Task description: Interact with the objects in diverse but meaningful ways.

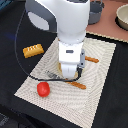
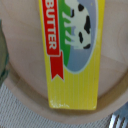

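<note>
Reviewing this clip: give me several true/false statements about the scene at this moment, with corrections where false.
1. The butter block lies on a round wooden plate. True.
2. The tomato sits on the bare black table. False: it sits on the woven placemat.
3. The bread loaf lies off the placemat. True.
4. The butter's label shows a pig. False: it shows a black-and-white cow.
5. The tomato is touching the bread loaf. False: they lie well apart.

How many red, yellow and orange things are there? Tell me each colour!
Red: 1, the tomato
Yellow: 1, the butter block
Orange-brown: 1, the bread loaf
Orange: 2, the cutlery handles
Total: 5
</note>
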Tool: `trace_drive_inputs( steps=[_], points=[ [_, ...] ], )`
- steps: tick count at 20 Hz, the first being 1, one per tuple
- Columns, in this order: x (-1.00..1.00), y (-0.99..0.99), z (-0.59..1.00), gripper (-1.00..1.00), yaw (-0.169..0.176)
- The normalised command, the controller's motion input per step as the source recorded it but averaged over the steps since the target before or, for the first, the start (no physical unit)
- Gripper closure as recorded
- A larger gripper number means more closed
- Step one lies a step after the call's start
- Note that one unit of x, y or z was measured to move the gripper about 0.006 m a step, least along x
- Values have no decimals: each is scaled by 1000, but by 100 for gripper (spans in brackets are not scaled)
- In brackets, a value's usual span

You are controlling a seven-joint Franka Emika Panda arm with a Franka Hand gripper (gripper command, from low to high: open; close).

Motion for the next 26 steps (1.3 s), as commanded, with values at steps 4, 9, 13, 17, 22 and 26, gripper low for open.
trace_drive_inputs(
  steps=[4,9,13,17,22,26],
  points=[
    [89,240,-96,-100,0],
    [94,224,-107,100,0],
    [111,221,-99,100,0],
    [106,202,-127,100,0],
    [75,170,-51,100,0],
    [48,291,728,100,-2]
  ],
)
